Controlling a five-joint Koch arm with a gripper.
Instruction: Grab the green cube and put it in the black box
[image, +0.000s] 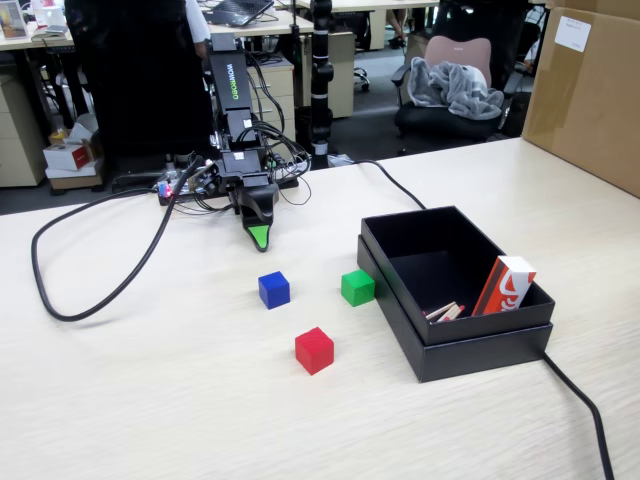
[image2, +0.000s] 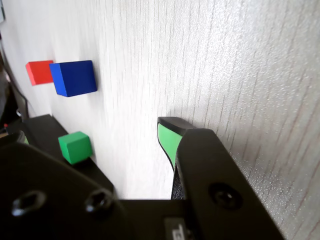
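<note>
On the arm (image: 228, 85) in the upper middle of the fixed view there is green writing along its black body, but it is too small to read with certainty. The tool (image: 259, 238) points down to the pale tabletop (image: 150, 400), its green tip close above the surface, and it grasps nothing; from this view only one tip shows. The wrist view gives more: one black jaw with a green inner face stands in the middle of the frame and the other jaw is at the far left edge, with a wide gap between them, so the tool (image2: 92, 142) is released. The green cube (image: 357, 287) lies on the tabletop in the middle of the fixed view, just beside the left wall of the black box (image: 400, 310) but apart from it. The blue cube (image: 273, 289) is to its left and the red cube (image: 314, 350) lower, between them. In the wrist view the green cube (image2: 75, 147) appears at lower left, the blue cube (image2: 74, 78) and red cube (image2: 39, 72) at upper left. Only the fixed view shows the inside of the box: a red and white carton (image: 505, 285) with white lettering I cannot read leans at its right wall, with small pale sticks (image: 443, 312) beside it. A black cable (image: 90, 290) curves at the left.
</note>
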